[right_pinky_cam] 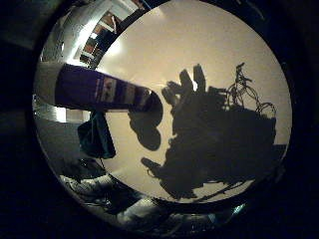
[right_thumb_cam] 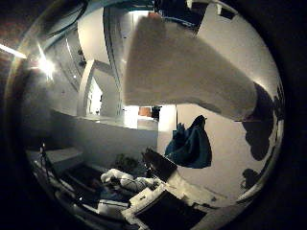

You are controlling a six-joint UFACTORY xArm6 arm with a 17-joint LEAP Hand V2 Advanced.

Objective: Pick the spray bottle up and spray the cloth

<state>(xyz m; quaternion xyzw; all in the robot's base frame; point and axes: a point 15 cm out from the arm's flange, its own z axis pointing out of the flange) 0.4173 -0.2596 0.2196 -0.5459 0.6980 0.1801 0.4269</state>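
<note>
In the little finger side palm view the spray bottle [right_pinky_cam: 105, 90], dark blue with a label, crosses close in front of the palm, above the white table [right_pinky_cam: 199, 50]. Its shadow and the hand's shadow [right_pinky_cam: 204, 134] fall on the table. In the thumb side palm view the bottle's white part [right_thumb_cam: 182, 72] fills much of the picture, in front of the palm. White and black parts of my right hand [right_thumb_cam: 153, 192] show at that view's edge. The hand is open beside the bottle. The teal cloth [right_thumb_cam: 189, 144] lies crumpled on the table near its edge, away from the bottle.
The table's edge [right_pinky_cam: 75, 149] runs just past the cloth. Beyond it lie the floor and room clutter [right_thumb_cam: 106, 177]. A bright lamp [right_thumb_cam: 43, 65] and white walls show in the thumb side palm view.
</note>
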